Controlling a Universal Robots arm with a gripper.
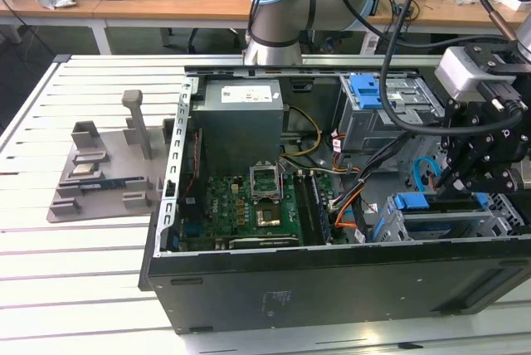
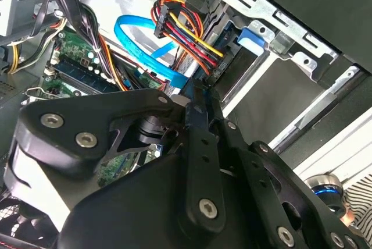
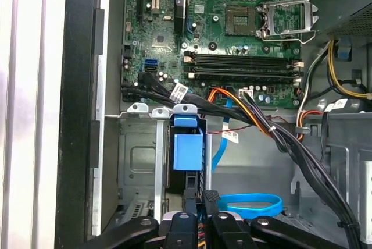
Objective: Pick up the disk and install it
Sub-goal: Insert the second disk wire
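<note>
- Firstly, hidden parts: the disk (image 1: 445, 224) lies in the near-right drive cage (image 1: 498, 214) of the open computer case (image 1: 332, 276). Only a flat grey-blue strip of it shows in the exterior view. The rest is covered by the cage wall and by the gripper (image 1: 461, 187) just above it.
- In the first wrist view, a blue plastic piece (image 3: 187, 144) stands in a slot of the silver cage (image 3: 136, 162). I cannot tell whether it belongs to the disk or to the cage.
- Gripper state: in both wrist views the black fingertips (image 3: 210, 196) are drawn together with nothing seen between them. The linkage arms block the view below the tips, so contact with the disk cannot be judged.
- The arm's pale blue and grey joints (image 1: 282, 7) are cut off at the far edge of the exterior view.
- Materials: the cages are stamped bare sheet metal with punched holes. The motherboard (image 1: 249, 206) is green, with a square socket frame (image 1: 265, 179) and long black memory slots (image 3: 244, 66).
- Cables: a flat light-blue ribbon (image 2: 145, 45) loops beside a bundle of red, orange, yellow and black wires (image 2: 186, 28).
- A boxy grey power supply (image 1: 241, 119) sits at the far side of the case.
- Left of the case, a grey moulded fixture (image 1: 108, 164) rests on the white slatted table (image 1: 75, 272).
</note>
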